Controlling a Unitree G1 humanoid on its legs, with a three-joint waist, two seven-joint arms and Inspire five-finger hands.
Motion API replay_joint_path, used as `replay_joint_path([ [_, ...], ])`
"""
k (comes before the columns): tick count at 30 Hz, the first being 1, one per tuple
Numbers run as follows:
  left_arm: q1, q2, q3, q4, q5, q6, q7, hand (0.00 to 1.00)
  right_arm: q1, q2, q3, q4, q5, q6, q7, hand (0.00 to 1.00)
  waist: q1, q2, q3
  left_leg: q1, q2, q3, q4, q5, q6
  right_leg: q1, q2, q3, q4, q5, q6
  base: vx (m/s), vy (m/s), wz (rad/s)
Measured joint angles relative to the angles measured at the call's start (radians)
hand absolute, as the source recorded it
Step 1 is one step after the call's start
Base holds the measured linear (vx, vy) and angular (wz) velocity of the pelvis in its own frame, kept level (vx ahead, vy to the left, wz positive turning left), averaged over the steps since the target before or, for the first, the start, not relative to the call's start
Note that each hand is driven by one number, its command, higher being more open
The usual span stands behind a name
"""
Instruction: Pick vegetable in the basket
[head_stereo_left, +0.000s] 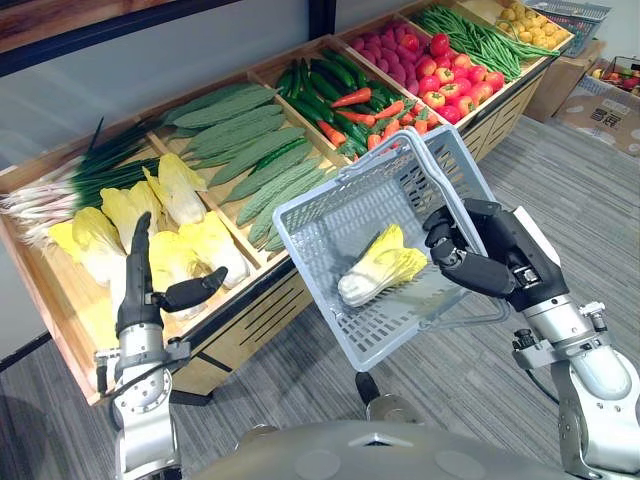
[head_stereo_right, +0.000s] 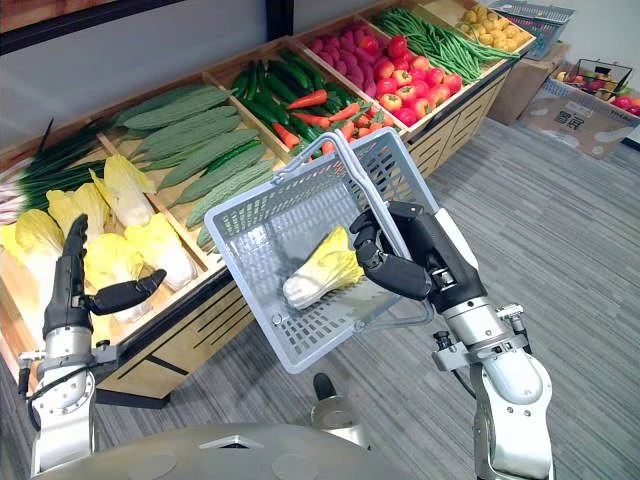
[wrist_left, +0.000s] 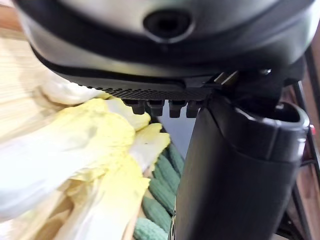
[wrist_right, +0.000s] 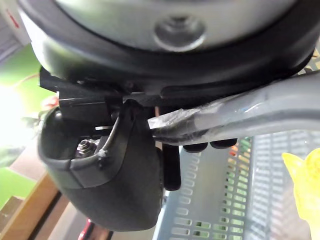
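A grey plastic basket (head_stereo_left: 330, 215) hangs tilted in front of the produce stand, held up by my right hand (head_stereo_left: 478, 258), whose fingers are curled round its handle (wrist_right: 260, 107). One yellow-white cabbage (head_stereo_left: 378, 265) lies inside it, also seen as the cabbage (head_stereo_right: 320, 268) in the right eye view. My left hand (head_stereo_left: 140, 285) stands upright and open, fingers straight, thumb out, in front of the cabbage bin. Several yellow cabbages (head_stereo_left: 170, 245) lie in that bin, with cabbage leaves (wrist_left: 95, 155) close to the hand.
The wooden stand (head_stereo_left: 260, 315) holds spring onions (head_stereo_left: 90, 175), bitter gourds (head_stereo_left: 250, 150), cucumbers and carrots (head_stereo_left: 350, 100), red apples (head_stereo_left: 430, 70) and green beans (head_stereo_left: 480, 40). Boxes (head_stereo_left: 605, 100) and another grey basket (head_stereo_left: 565, 15) sit at the far right on the grey floor.
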Motion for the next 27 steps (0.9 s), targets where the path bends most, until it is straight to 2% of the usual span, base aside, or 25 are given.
replay_joint_path([
  [6,-0.012,-0.025,0.18,0.118,-0.039,0.009,0.046,1.0,0.031,0.026,-0.004,0.033,0.0,0.0,-0.001,0.0,0.001,-0.009,-0.004,0.0,-0.002,-0.026,-0.031,0.021,-0.005,0.008,-0.003,-0.03,-0.005,-0.004,-0.007,0.01,-0.026,0.13],
  [11,-0.064,-0.025,0.393,0.3,-0.156,0.014,0.208,1.0,0.033,0.026,-0.002,0.081,0.0,0.0,-0.063,0.0,0.029,-0.014,-0.008,0.001,-0.024,-0.081,-0.086,0.057,-0.004,0.033,-0.019,-0.096,-0.019,-0.004,-0.007,0.02,-0.024,0.34],
  [17,-0.078,-0.023,0.611,0.518,-0.344,0.014,0.327,1.0,0.04,0.027,0.001,0.081,0.001,-0.002,-0.086,0.0,0.053,-0.024,-0.016,0.019,-0.044,-0.118,-0.128,0.081,-0.001,0.066,-0.036,-0.143,-0.035,-0.008,-0.012,-0.01,-0.009,0.22],
  [22,-0.079,-0.013,0.684,0.711,-0.448,0.014,0.359,1.0,0.074,0.026,0.001,0.081,0.01,-0.019,-0.107,0.0,0.058,-0.035,-0.023,0.018,-0.051,-0.13,-0.136,0.088,0.001,0.068,-0.042,-0.159,-0.033,-0.012,-0.017,-0.02,-0.005,0.08],
  [27,-0.084,-0.014,0.662,0.858,-0.503,0.015,0.339,1.0,0.109,0.018,0.012,0.081,0.01,-0.019,-0.121,0.0,0.054,-0.047,-0.03,0.019,-0.05,-0.133,-0.138,0.09,0.0,0.071,-0.042,-0.165,-0.031,-0.017,-0.022,-0.01,-0.003,0.02],
])
